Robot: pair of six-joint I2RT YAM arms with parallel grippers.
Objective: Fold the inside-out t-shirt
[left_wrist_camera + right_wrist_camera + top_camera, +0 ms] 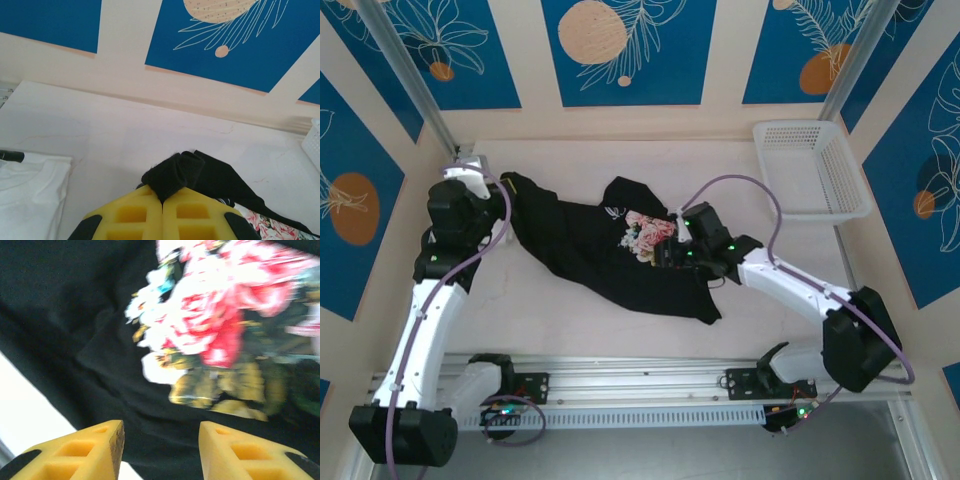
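The inside-out t-shirt (590,255) is black and lies crumpled across the middle of the table, its pink floral print (647,235) facing up. My left gripper (498,195) holds the shirt's far left end. In the left wrist view its yellow fingers (135,215) are shut on a black hem fold (175,172). My right gripper (670,248) hovers just over the print's right side. In the right wrist view this gripper (161,450) stands open, with black cloth and the blurred print (215,325) beneath and nothing between its fingers.
A white mesh basket (810,170) sits at the table's back right. A white folded garment (27,187) lies left of the left gripper. Blue-and-cream walls close in the table at the back and sides. An aluminium rail (640,385) runs along the near edge.
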